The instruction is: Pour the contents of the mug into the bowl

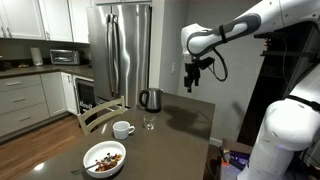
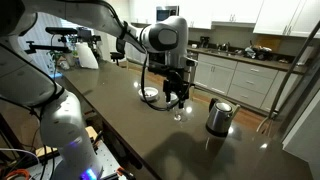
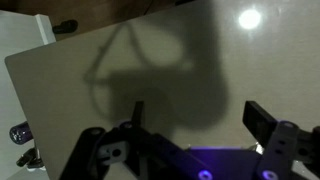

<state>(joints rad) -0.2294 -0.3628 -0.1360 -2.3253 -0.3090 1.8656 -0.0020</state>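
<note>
White mug untouched, pour not yet begun.
White bowl (image 1: 105, 158) with brownish bits sits nearest on the dark table (image 1: 185, 120); the squat mug (image 1: 123, 129) stands upright just beyond it at about one o'clock, apart from it, then a clear glass (image 1: 149, 123) and the steel kettle (image 1: 150, 99) farther back. The gripper (image 1: 192, 82) hangs above the table's far part, at two o'clock from the mug and well apart, jaws spread wide and empty. Reaching, grasping, carrying and tipping all remain.
</note>
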